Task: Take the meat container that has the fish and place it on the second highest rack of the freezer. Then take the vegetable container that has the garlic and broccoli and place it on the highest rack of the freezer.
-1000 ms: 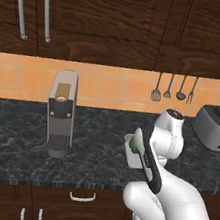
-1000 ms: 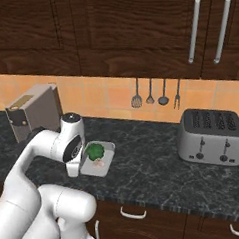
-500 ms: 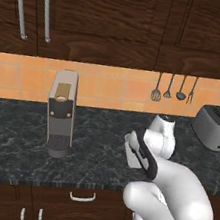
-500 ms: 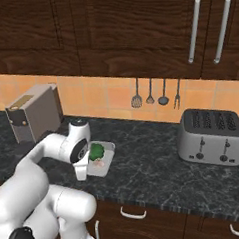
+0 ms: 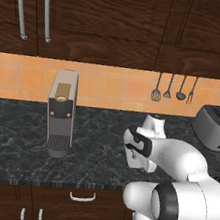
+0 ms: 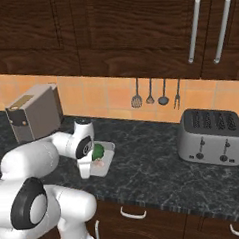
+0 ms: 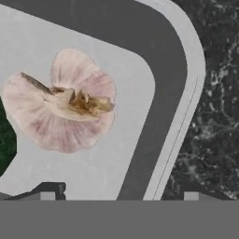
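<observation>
So the second half of the job looks like it's only getting started. The freezer isn't anywhere in these shots, so no telling whether the fish container already went in. What's clear: the shallow pale-grey vegetable tray (image 6: 107, 153) is sitting flat on the dark speckled stone counter (image 6: 154, 164), between the boxy grey coffee machine (image 6: 35, 112) and the silver four-slot toaster (image 6: 211, 137), and it hasn't been lifted. Everything for this tray is left: grab, carry, top rack.

The white arm is folded way forward and down over the counter, wrist pointing at the tray's near side. The gripper (image 6: 85, 169) hangs right at the tray's rim on the side toward the robot. In the hand view, the two dark finger tips (image 7: 49, 190) sit on either side of the tray's raised edge (image 7: 179, 112), one over the tray floor, one over the counter, spread apart with nothing pinched yet. Looks like a rim grab is the plan.

Inside the tray: the round dark-green bumpy broccoli head (image 6: 98, 151), and just beside it the small pinkish-white garlic bulb (image 7: 63, 107), lying close under the hand.
</observation>
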Robot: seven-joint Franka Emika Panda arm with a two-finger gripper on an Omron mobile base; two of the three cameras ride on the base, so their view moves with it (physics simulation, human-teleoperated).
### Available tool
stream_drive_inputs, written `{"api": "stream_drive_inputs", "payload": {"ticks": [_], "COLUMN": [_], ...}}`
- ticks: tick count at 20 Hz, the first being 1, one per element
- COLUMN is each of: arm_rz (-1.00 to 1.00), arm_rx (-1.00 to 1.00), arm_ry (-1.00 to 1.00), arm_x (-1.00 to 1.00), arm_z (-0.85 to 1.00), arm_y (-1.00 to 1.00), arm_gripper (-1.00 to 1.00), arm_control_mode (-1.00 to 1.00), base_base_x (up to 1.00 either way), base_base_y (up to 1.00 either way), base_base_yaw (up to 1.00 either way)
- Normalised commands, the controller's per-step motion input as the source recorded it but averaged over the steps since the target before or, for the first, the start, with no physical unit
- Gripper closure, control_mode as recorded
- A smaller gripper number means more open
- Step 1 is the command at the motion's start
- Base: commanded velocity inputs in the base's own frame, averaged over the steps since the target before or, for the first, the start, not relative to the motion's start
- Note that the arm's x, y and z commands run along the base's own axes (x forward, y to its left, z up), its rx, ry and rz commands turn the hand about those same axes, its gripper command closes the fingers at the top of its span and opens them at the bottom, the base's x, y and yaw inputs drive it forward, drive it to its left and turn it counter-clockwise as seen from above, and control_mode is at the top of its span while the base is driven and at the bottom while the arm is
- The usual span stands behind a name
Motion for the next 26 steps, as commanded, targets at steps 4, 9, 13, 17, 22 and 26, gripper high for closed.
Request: {"api": "stream_drive_inputs", "payload": {"ticks": [4, 9, 13, 17, 22, 26], "arm_rz": [0.0, 0.0, 0.0, -0.09, -0.19, -0.17], "arm_rx": [0.0, 0.0, 0.0, 0.0, -0.09, -0.19], "arm_ry": [0.03, -0.03, -0.01, -0.08, -0.33, -0.43], "arm_x": [0.01, -0.23, -1.0, -1.0, -1.0, -1.0], "arm_z": [-0.06, 0.08, 0.51, 0.94, 0.95, 0.68], "arm_y": [0.0, 0.02, 0.35, 0.33, 0.23, 0.26], "arm_gripper": [1.0, 1.0, 1.0, 1.0, 1.0, 1.0], "arm_control_mode": [-1.0, -1.0, -1.0, -1.0, -1.0, -1.0], "base_base_x": [0.0, 0.0, 0.0, 0.0, 0.0, 0.0], "base_base_y": [0.0, 0.0, 0.0, 0.0, 0.0, 0.0], "base_base_yaw": [0.0, 0.0, 0.0, 0.0, 0.0, 0.0]}}
